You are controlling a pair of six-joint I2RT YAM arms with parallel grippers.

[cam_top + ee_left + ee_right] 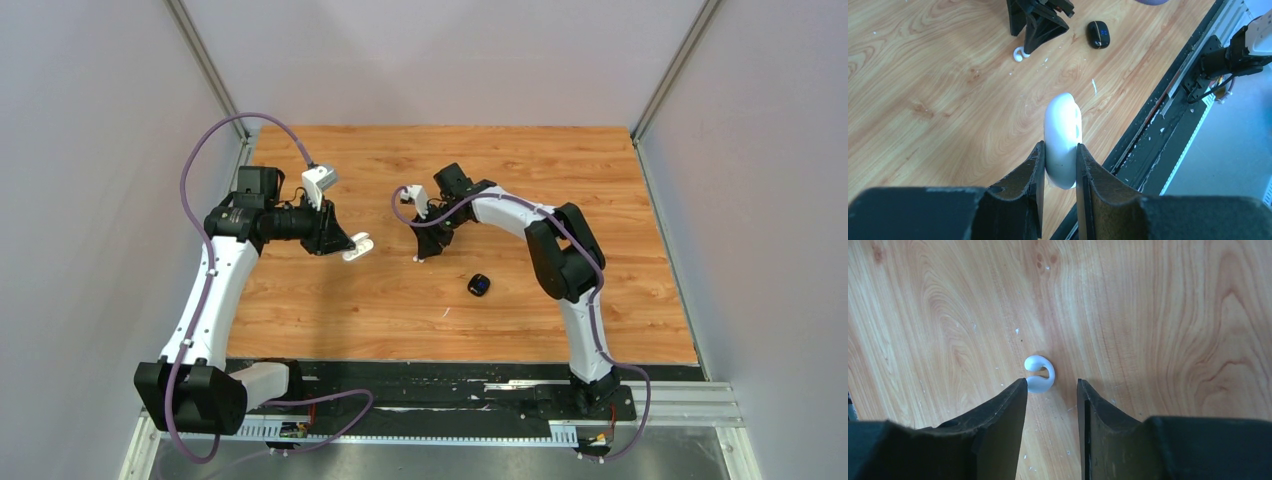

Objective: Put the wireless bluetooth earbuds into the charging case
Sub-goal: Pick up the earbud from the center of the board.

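Wooden table (1148,315): white earbud (1039,374) ahead of parted right gripper (1051,384); left gripper (1060,146) clasps case (1063,122).

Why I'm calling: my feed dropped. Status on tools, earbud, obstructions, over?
Left tool shut on white case. Right tool open, white earbud on table at its tips, ungripped. Black case lies aside, not blocking.

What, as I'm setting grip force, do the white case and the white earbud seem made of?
White case: probably hard moulded plastic, smooth satin finish, soft sheen along its rounded edge. White earbud: likely the same plastic, slightly glossier; a highlight sits on its curved hook.
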